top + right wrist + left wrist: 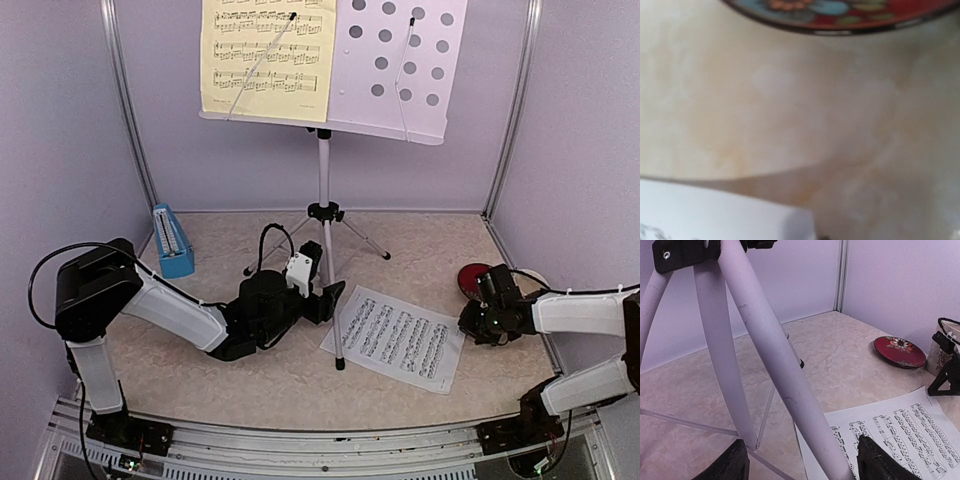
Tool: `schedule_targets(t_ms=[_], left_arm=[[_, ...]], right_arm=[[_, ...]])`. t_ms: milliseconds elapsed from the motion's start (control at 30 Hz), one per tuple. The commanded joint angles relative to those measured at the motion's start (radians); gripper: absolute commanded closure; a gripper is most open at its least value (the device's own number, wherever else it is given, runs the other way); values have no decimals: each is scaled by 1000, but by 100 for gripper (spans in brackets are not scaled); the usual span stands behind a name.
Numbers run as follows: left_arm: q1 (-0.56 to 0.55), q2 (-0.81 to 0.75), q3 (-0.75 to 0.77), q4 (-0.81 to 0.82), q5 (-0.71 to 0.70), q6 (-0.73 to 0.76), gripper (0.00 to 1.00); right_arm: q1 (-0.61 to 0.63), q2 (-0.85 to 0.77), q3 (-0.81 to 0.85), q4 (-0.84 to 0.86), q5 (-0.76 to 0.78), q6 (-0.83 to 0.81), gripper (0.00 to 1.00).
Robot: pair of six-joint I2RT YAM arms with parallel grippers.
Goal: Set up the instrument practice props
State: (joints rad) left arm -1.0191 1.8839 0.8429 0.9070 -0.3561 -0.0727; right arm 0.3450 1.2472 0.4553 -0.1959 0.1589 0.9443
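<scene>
Two hands low over the front half of the desk (200, 375): left hand (800, 460) apart, straddling a leg (770, 355) of the stand (323, 170); right hand (478, 322) at the right short edge of the white sheet (395, 340), nearly closed. Sheet flat, long axis running leftward from that hand, so probably right arm's pick. Farther back, metronome (172, 240) by left edge; yellow sheet (265, 55) up on stand.

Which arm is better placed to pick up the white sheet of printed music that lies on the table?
Probably the right one. The right gripper is by the right edge of the white sheet of printed music; the left gripper stands open around a leg of the silver tripod music stand.
</scene>
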Motion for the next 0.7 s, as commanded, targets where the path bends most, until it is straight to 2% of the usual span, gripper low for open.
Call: schedule_targets(t_ms=[0, 67, 467, 533, 600, 667], left_arm=[[-5, -19, 7, -29, -31, 21, 28], [-7, -24, 5, -30, -34, 24, 28], [-12, -72, -21, -31, -30, 56, 27], [-12, -76, -24, -32, -29, 57, 26], [-12, -75, -24, -31, -22, 56, 26], [-12, -72, -23, -29, -14, 56, 26]], right_arm=[[-5, -50, -1, 27, -4, 1, 91], [-6, -81, 1, 21, 0, -8, 100], [-7, -312, 33, -36, 17, -141, 100], [-9, -305, 27, -29, -22, -152, 82], [-12, -291, 11, -8, -36, -157, 58], [-22, -258, 8, 10, -51, -163, 46]])
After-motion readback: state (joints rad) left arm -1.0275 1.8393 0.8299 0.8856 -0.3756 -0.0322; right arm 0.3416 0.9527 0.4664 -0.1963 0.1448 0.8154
